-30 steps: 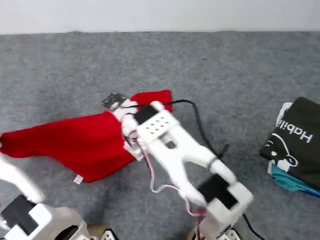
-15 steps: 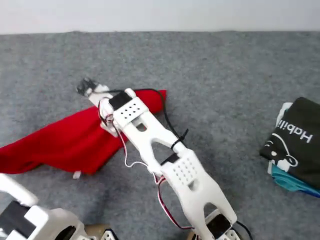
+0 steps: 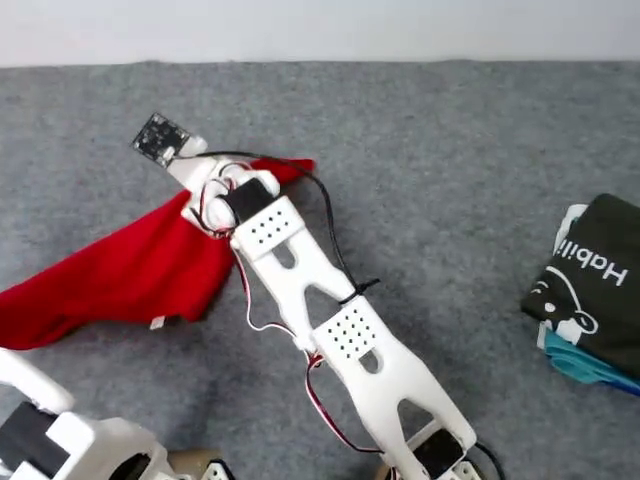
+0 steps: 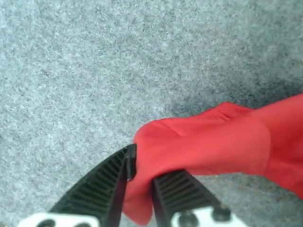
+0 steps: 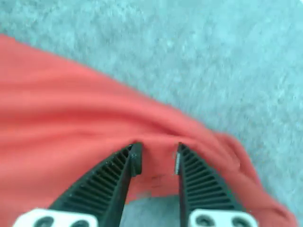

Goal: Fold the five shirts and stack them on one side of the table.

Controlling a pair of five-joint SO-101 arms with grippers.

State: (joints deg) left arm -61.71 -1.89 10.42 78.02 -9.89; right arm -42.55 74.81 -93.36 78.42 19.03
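A red shirt (image 3: 120,275) lies stretched across the left part of the grey table. My right arm (image 3: 300,290) runs from the front edge up to the shirt's far right corner. In the right wrist view my right gripper (image 5: 156,158) is part open around a bunched ridge of the red shirt (image 5: 71,109). My left gripper (image 4: 142,172) is shut on a rounded fold of the red shirt (image 4: 213,142), well above the grey table surface (image 4: 94,56). My left arm's base (image 3: 70,440) sits at the front left corner.
A stack of folded shirts (image 3: 590,290), a dark one with white print on top and a teal one beneath, sits at the right edge. The grey table cover (image 3: 450,150) is bare between the red shirt and the stack. A pale wall runs along the back.
My right arm has swung left and stretched out, and the shirt's right corner has moved a little leftward. The shirt's lower right edge has shifted left with it.
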